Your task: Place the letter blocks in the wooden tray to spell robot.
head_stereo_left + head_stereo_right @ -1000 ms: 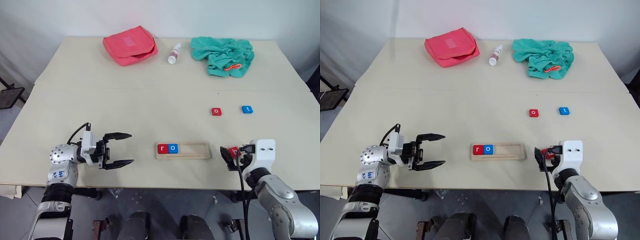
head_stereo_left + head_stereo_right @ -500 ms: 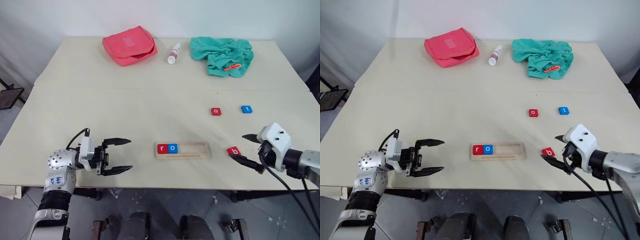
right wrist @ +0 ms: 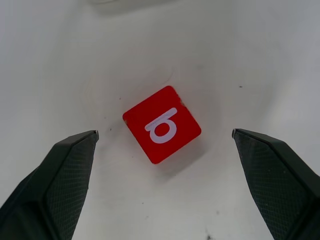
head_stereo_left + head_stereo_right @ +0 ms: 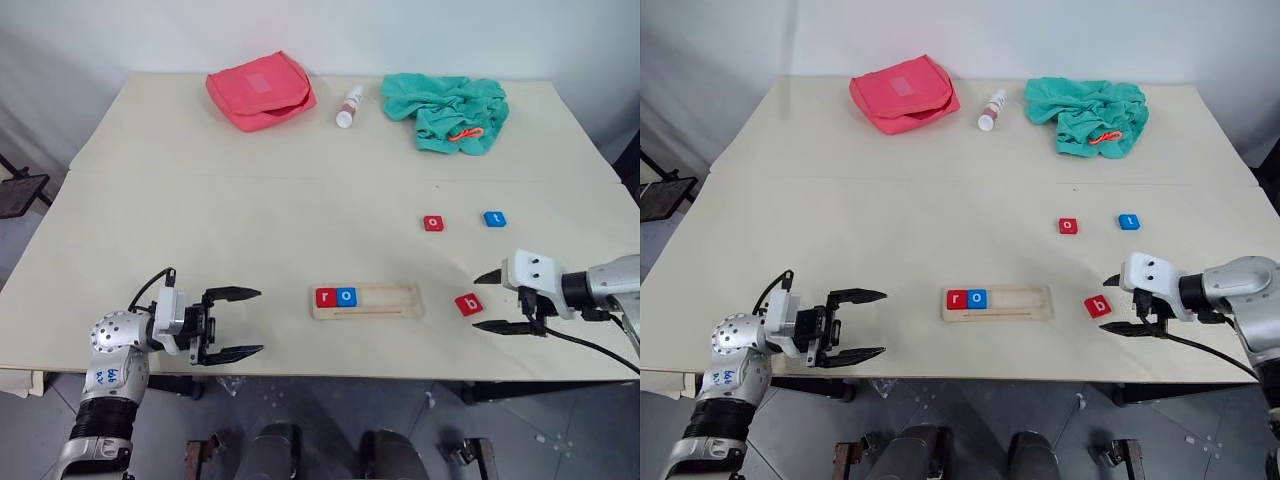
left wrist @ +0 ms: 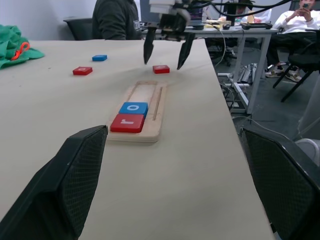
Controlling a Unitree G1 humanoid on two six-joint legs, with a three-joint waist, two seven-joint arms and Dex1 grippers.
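Note:
The wooden tray (image 4: 385,301) lies near the table's front edge, holding a red r block (image 4: 325,297) and a blue o block (image 4: 346,296) at its left end. A red b block (image 4: 468,304) lies flat on the table just right of the tray. My right gripper (image 4: 476,303) is open, its fingers (image 3: 60,175) on either side of the b block (image 3: 162,124) without touching it. A red o block (image 4: 433,223) and a blue t block (image 4: 494,219) lie farther back. My left gripper (image 4: 259,321) is open and empty, left of the tray, pointing at it.
A red pouch (image 4: 260,90), a white bottle (image 4: 349,106) and a crumpled green cloth (image 4: 446,112) lie along the table's far side. The left wrist view shows a seated person (image 5: 116,19) and desks beyond the table's right end.
My right arm swung out to the right and the wrist turned, uncovering the b block; its open fingers now point at the block from the right. The left gripper drew back slightly.

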